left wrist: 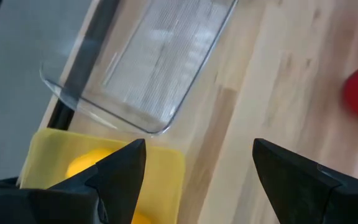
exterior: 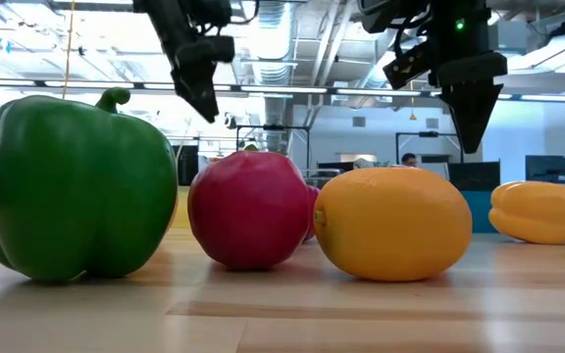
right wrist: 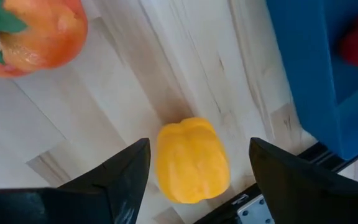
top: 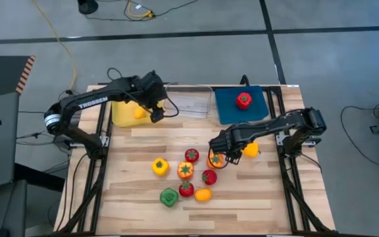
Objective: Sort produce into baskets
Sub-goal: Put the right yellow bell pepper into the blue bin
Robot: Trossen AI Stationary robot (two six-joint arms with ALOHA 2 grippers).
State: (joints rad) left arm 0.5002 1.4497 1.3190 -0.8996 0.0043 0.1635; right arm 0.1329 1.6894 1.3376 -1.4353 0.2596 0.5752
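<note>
Several toy fruits and vegetables lie in a cluster mid-table: a green pepper point(top: 169, 197), a yellow pepper point(top: 160, 166), red pieces point(top: 191, 155) and an orange fruit point(top: 216, 160). Another yellow pepper point(top: 250, 149) lies apart at the right. The yellow basket point(top: 120, 115) holds a lemon point(top: 139, 113), the clear basket point(top: 191, 103) shows nothing inside, and the blue basket point(top: 229, 108) holds a red piece point(top: 243, 100). My right gripper point(top: 232, 153) hangs open above the table, with the apart yellow pepper point(right wrist: 191, 163) seen between its fingers. My left gripper point(top: 156, 113) is open and empty by the yellow basket's right edge point(left wrist: 166, 162).
The three baskets stand side by side along the table's far edge. Bare wood lies at the table's near left and near right. In the low view the green pepper point(exterior: 77, 186), a red fruit point(exterior: 251, 211) and a lemon point(exterior: 392, 224) stand close to the near edge.
</note>
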